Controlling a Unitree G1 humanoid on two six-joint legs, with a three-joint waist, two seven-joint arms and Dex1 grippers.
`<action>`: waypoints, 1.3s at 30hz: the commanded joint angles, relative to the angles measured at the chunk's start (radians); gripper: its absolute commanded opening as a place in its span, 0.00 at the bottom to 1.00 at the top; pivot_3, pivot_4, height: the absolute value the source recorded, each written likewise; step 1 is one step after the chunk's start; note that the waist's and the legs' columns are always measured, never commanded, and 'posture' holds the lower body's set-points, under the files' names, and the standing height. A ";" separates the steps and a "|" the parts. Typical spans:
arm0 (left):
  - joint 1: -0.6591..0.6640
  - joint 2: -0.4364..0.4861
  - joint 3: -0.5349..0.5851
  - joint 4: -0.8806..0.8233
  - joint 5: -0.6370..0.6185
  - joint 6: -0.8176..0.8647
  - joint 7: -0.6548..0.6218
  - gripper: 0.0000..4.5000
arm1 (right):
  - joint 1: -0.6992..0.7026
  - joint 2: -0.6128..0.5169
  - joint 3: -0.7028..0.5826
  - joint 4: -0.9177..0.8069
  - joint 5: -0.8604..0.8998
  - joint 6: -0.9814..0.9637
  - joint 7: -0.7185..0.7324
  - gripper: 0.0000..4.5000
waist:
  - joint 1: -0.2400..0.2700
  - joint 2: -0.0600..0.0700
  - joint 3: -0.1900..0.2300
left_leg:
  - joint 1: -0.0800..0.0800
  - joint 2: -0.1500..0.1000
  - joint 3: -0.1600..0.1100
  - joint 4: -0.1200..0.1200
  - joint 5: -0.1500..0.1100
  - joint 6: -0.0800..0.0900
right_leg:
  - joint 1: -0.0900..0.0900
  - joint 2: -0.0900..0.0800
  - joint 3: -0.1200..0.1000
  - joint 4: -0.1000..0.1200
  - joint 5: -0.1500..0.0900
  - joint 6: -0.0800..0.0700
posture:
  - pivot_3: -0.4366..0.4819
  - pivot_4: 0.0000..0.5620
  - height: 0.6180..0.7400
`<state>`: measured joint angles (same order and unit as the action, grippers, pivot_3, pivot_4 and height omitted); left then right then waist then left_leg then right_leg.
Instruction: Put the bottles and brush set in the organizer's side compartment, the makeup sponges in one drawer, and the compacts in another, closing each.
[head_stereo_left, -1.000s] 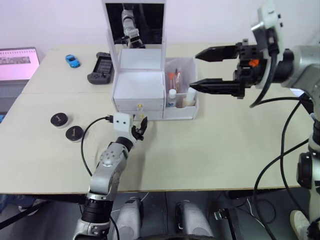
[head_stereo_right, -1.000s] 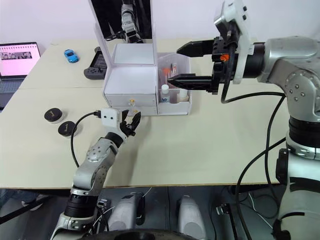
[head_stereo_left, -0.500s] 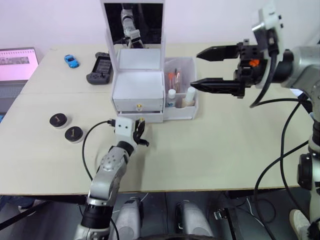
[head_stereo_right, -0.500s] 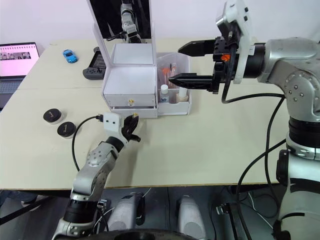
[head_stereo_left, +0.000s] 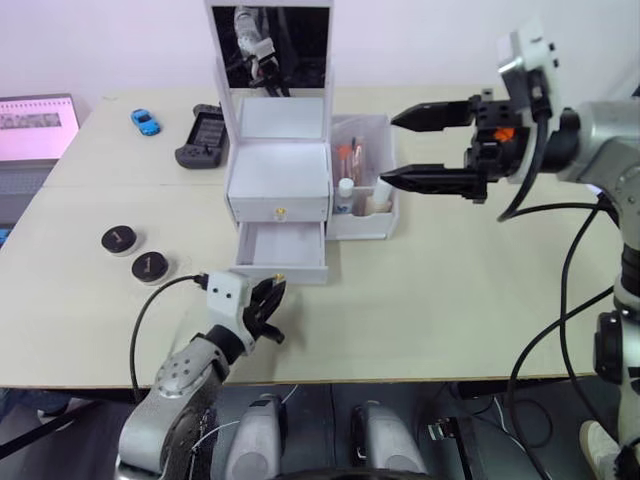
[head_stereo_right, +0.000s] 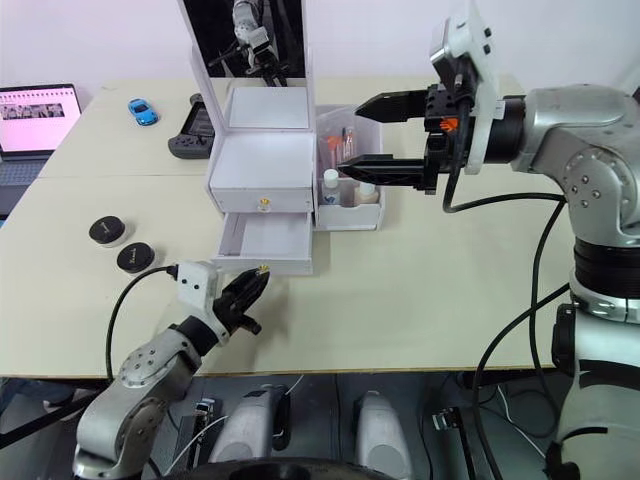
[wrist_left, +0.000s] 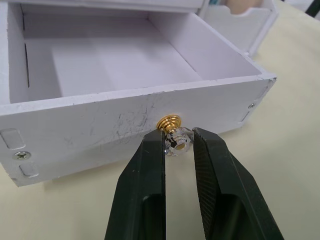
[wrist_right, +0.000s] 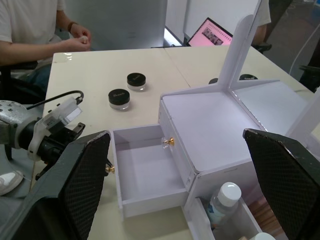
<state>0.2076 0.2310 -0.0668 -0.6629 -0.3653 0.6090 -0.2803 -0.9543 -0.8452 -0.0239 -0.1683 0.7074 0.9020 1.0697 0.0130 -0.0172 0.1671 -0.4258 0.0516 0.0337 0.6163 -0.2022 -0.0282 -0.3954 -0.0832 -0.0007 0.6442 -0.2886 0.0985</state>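
The white organizer (head_stereo_left: 278, 170) stands mid-table with its mirror lid upright. Its lower drawer (head_stereo_left: 281, 247) is pulled out and empty; the upper drawer is closed. My left gripper (wrist_left: 178, 142) is shut on the lower drawer's gold knob (wrist_left: 170, 123), near the table's front edge. The side compartment (head_stereo_left: 362, 180) holds two white-capped bottles (head_stereo_left: 345, 194) and the brush set (head_stereo_left: 350, 158). My right gripper (head_stereo_left: 388, 150) hangs open just right of that bin, holding nothing. Two black compacts (head_stereo_left: 119, 239) lie on the table to the left. The makeup sponges are out of view.
A laptop (head_stereo_left: 35, 125) sits at the far left edge, with a blue toy car (head_stereo_left: 145, 121) and a black controller (head_stereo_left: 203, 137) behind the organizer's left side. In the right wrist view a person (wrist_right: 30, 25) sits beyond the table.
My left gripper has drawn back toward the table's front edge, pulling the lower drawer out from closed to open. The right gripper has stayed open and nearly still.
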 joint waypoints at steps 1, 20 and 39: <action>0.006 -0.003 -0.039 -0.041 -0.046 0.026 -0.021 0.06 | -0.022 0.009 -0.001 0.006 -0.013 -0.032 0.008 1.00 | 0.001 0.000 0.000 | 0.000 0.000 0.000 0.000 0.000 0.000 | 0.000 0.000 0.000 0.000 0.000 0.000 | 0.48 0.27 1.00; 0.227 0.416 0.557 0.019 -0.424 -0.006 -0.488 0.99 | 0.172 -0.124 -0.046 0.225 -0.177 -0.308 0.151 1.00 | -0.005 0.001 0.001 | 0.000 0.001 0.001 -0.001 0.000 0.000 | -0.002 0.000 -0.001 -0.002 -0.002 -0.004 | 0.48 0.27 1.00; 0.081 0.720 0.887 0.915 -0.110 -0.455 -0.710 0.99 | 0.507 -0.137 -0.245 0.624 -0.331 -0.670 0.068 1.00 | -0.034 0.001 0.001 | 0.000 0.003 0.007 -0.007 0.000 0.000 | -0.003 0.000 0.000 -0.006 -0.002 -0.003 | 0.48 0.27 1.00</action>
<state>0.2939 0.9271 0.7757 0.2242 -0.4877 0.1953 -0.9814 -0.4483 -0.9787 -0.2273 0.4722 0.3629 0.2527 1.1427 -0.0215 -0.0158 0.1681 -0.4253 0.0552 0.0409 0.6093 -0.2024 -0.0284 -0.3986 -0.0831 -0.0007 0.6379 -0.2902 0.0951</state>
